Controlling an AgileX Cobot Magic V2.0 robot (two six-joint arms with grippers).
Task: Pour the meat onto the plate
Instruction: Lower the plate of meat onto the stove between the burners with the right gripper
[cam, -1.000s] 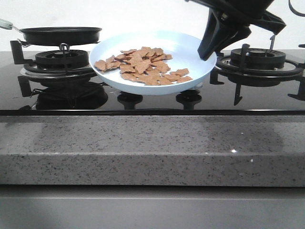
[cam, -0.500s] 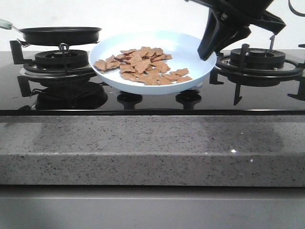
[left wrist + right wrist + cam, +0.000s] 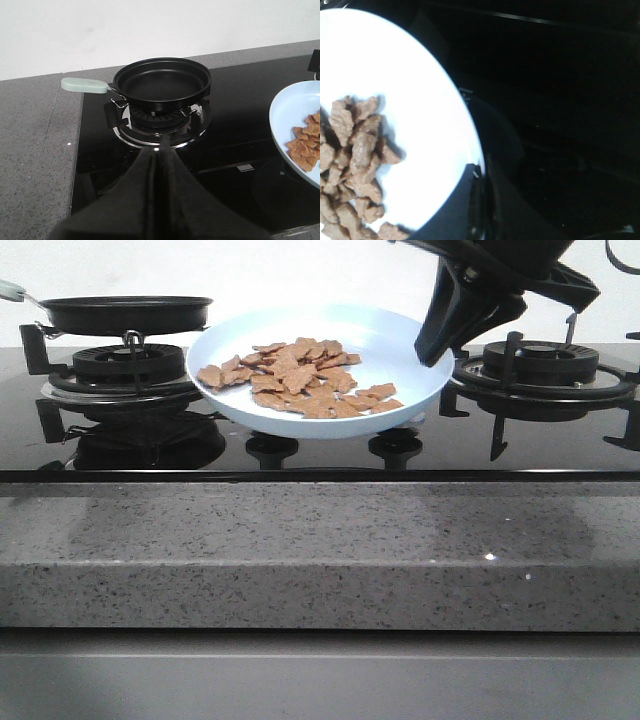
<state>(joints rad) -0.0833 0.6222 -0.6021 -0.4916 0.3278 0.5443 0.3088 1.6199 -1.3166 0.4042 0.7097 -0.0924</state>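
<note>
Plate: pale blue, tilted, lifted above the hob between the two burners; rim pinched at 3 o'clock.
Meat: loose pile on the plate, centre toward 7 o'clock.
Right gripper: fingers closed on the plate rim.
Left gripper: fingers pressed together, holding nothing, near the pan.
Pan: black, on the left burner, handle at 9 o'clock in the front view.
</note>
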